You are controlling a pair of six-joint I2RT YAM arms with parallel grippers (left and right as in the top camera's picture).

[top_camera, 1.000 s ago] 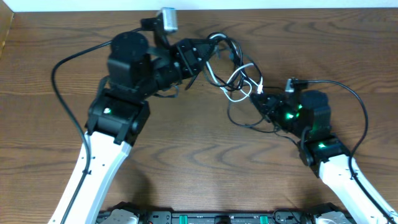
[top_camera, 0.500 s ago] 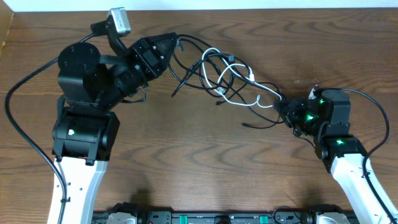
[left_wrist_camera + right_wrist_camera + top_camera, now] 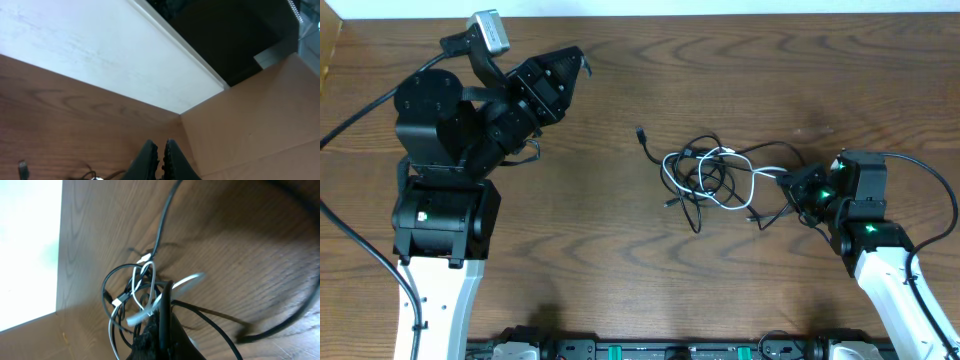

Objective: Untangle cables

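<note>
**Slack returned to the bundle: left arm lets go, right arm keeps its hold**

Overhead view. Half a second ago the cables (image 3: 712,180) were stretched in an open span between the two arms. Now they lie collapsed in a loose heap on the table (image 3: 620,280), right of centre. The left gripper (image 3: 570,62) stands well apart from them, up at the far left, carrying nothing. The right gripper (image 3: 784,181) touches the heap's right edge, with a strand running into its tip.

Left wrist view. The fingers (image 3: 149,159) stand almost together, only a thin slit between them, and nothing is held. A plug end (image 3: 22,169) and a scrap of cord show at the lower left, clear of the tool.

Right wrist view. The jaws are closed tight on the white cord only; black ones pass beneath. The tangle fans out just beyond the tip.

I judge that the pull loosened the knot only in part. Loops cross one another in the heap, so separation is not done, and I need a fresh grasp with the left arm.
</note>
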